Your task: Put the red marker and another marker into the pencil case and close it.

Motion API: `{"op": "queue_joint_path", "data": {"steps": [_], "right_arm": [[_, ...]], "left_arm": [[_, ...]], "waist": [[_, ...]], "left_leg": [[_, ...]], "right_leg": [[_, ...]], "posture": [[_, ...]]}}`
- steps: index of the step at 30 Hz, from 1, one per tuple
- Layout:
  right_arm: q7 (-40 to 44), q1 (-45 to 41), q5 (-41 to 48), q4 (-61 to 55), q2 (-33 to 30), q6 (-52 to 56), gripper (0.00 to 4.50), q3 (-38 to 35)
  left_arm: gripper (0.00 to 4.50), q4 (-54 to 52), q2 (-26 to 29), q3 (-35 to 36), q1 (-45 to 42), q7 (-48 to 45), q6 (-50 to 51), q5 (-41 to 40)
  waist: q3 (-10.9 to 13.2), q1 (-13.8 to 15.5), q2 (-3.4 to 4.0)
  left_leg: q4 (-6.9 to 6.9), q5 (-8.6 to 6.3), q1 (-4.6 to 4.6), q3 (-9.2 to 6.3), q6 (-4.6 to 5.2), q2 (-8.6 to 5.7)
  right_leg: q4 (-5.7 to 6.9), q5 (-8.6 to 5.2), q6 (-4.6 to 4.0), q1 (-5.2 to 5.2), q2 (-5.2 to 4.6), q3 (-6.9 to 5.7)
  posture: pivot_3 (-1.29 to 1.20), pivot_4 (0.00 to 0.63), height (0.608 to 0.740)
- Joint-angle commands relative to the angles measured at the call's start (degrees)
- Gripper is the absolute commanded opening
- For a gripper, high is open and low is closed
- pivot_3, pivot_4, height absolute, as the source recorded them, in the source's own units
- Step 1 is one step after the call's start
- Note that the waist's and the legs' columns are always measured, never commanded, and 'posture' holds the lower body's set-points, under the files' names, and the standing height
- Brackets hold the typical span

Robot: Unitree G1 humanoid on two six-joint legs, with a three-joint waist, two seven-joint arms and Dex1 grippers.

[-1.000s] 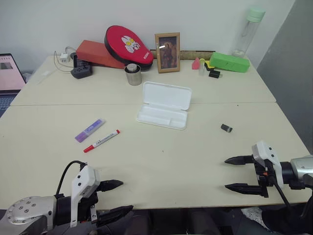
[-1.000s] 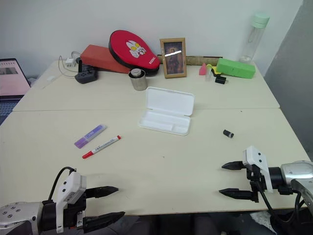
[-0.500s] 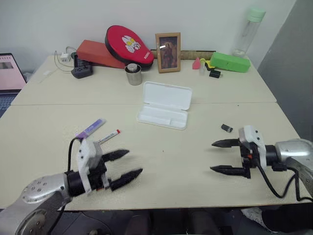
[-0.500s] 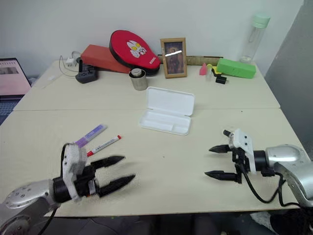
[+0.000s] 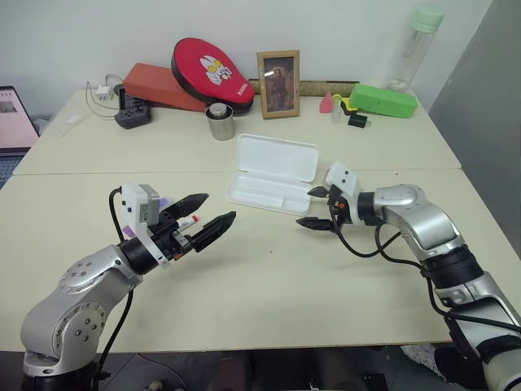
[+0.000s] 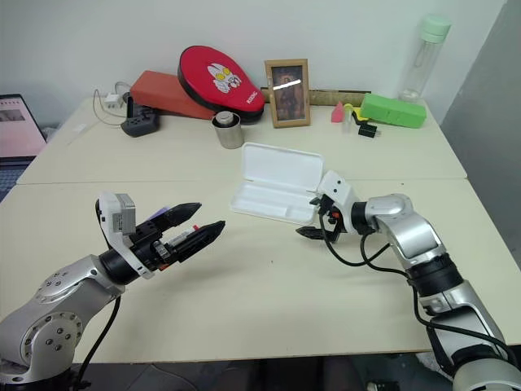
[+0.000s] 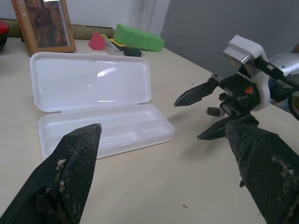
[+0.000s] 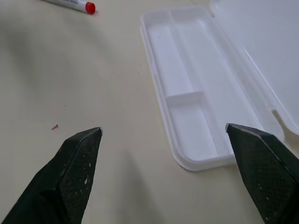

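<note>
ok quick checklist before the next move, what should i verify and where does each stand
1. Pencil case open, lid back: ok.
2. Case tray free of anything inside, as the right wrist view shows: ok.
3. Left claw open and holding nothing: ok.
4. Right claw open and holding nothing, beside the case's near end: ok.
5. Red marker lying free on the table, not yet in the case: ok to pick.
6. Purple marker clear to grasp: cannot tell, the left arm covers most of it in the head views.
</note>
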Motion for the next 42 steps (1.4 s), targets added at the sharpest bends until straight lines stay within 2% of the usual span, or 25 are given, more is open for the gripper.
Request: {"op": "queue_joint_path", "data": {"steps": [1, 6, 12, 15, 18, 24, 25, 31, 32, 38, 42], "right_arm": [[1.8, -3.6, -2.7, 3.1, 2.1, -3.0, 4.45, 1.7], [2.9, -4.8, -4.8, 7.5, 4.8, -4.8, 4.45, 2.9], [2.0, -8.2, -9.4, 17.9, 9.1, -9.1, 4.45, 4.5], [2.1, -10.6, -10.8, 23.5, 11.0, -10.4, 3.95, 4.6], [3.1, -11.8, -12.4, 26.1, 11.5, -11.8, 3.24, 5.1], [5.5, -12.2, -14.1, 26.4, 11.6, -11.4, 1.86, 5.5], [5.7, -12.2, -14.4, 26.4, 11.6, -11.2, 1.49, 5.6], [6.9, -12.0, -13.9, 25.4, 11.9, -10.9, 0.16, 4.5], [7.1, -11.9, -14.0, 25.3, 11.8, -11.3, 0.04, 4.5], [8.4, -11.7, -13.9, 24.3, 10.9, -14.1, 0.04, 3.9], [15.4, -8.2, -11.7, 15.9, 7.9, -18.7, 0.04, 4.5]], "left_arm": [[4.50, -1.6, 1.3, 2.7, 0.2, 0.5, -0.7, -0.9], [4.50, -2.6, 1.0, 2.7, 0.2, 1.9, -1.2, -0.4], [4.50, -2.9, 0.9, 1.6, -1.5, 2.8, -1.9, -0.1], [4.50, -3.1, 1.9, 1.1, -1.7, 2.1, -2.4, 1.0], [4.50, -2.9, 2.6, 0.9, -1.5, 1.7, -2.8, 1.9], [4.50, -3.3, 3.2, 0.4, -1.1, 1.2, -3.4, 3.1], [4.50, -3.3, 3.2, 0.5, -1.1, 1.2, -3.4, 3.1], [4.50, -3.4, 3.3, 0.6, -1.2, 1.0, -3.0, 2.3], [4.50, -3.6, 3.5, 0.4, -1.0, 0.7, -2.8, 2.3], [4.50, -3.6, 5.7, 0.9, 0.3, -1.7, -2.7, 2.0], [4.50, -4.6, 8.5, 1.9, 2.6, -4.8, -2.0, 1.2]], "waist": [[0.0, 0.0, 0.00], [0.0, -0.1, 0.00], [0.0, -0.1, 0.00], [0.0, -0.2, 0.00], [0.0, -0.2, 0.00], [0.0, -0.2, 0.00], [0.0, -0.2, 0.00], [0.0, -0.2, 0.00], [0.0, -0.2, 0.00], [0.0, -0.2, 0.01], [0.0, -0.2, 0.02]], "left_leg": [[0.01, -0.05, 0.01, -0.01, 0.08, 0.00], [0.00, -0.05, 0.06, -0.01, 0.09, 0.02], [0.00, -0.04, 0.07, 0.00, 0.08, 0.01], [0.00, 0.02, 0.09, 0.04, -0.04, 0.01], [-0.01, 0.03, 0.07, 0.03, -0.05, 0.01], [-0.01, 0.02, 0.08, 0.03, -0.03, 0.01], [-0.01, 0.01, 0.08, 0.03, -0.02, 0.01], [-0.01, 0.01, 0.09, 0.03, -0.02, 0.01], [-0.01, 0.01, 0.09, 0.03, -0.01, 0.01], [-0.02, 0.00, 0.09, 0.03, 0.00, 0.02], [-0.02, -0.04, 0.08, 0.02, 0.07, 0.02]], "right_leg": [[0.00, 0.02, 0.01, 0.01, 0.00, -0.01], [0.04, 0.03, 0.00, 0.01, 0.02, 0.00], [0.04, 0.04, -0.01, 0.00, 0.02, 0.00], [0.05, 0.04, -0.01, 0.00, 0.03, 0.02], [0.04, 0.04, -0.01, -0.01, 0.04, 0.01], [0.04, 0.04, -0.01, 0.00, 0.03, 0.02], [0.04, 0.04, -0.01, 0.00, 0.03, 0.02], [0.05, 0.04, -0.01, 0.00, 0.04, 0.02], [0.05, 0.04, -0.01, 0.00, 0.03, 0.02], [0.05, 0.04, -0.01, -0.01, 0.04, 0.02], [0.04, 0.04, -0.01, -0.01, 0.04, 0.02]], "posture": [[0.00, 0.150, 0.740], [0.00, 0.150, 0.740], [0.00, 0.150, 0.740], [0.00, 0.150, 0.740], [0.00, 0.150, 0.740], [0.00, 0.150, 0.740], [0.00, 0.150, 0.740], [0.00, 0.150, 0.740], [0.00, 0.150, 0.740], [0.00, 0.150, 0.740], [0.00, 0.150, 0.740]]}}
